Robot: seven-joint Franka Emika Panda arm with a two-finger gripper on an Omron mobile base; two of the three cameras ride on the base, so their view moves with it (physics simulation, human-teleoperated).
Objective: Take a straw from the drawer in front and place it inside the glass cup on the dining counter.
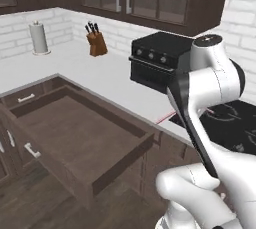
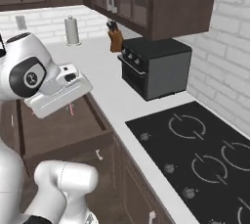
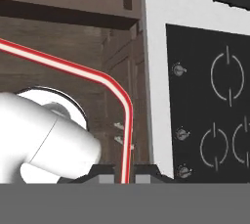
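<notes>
Jaws pinched tight on the straw (image 3: 128, 135) near 1 end: light, thin, bendy, likely slippery, so the long free length may swing.

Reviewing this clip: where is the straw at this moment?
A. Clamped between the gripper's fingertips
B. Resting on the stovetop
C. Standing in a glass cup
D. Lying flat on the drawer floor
A. In the hand view the red-and-white straw runs down between the two dark fingertips of the gripper, which is shut on it, while the open drawer below has a bare floor in the left base view.
</notes>
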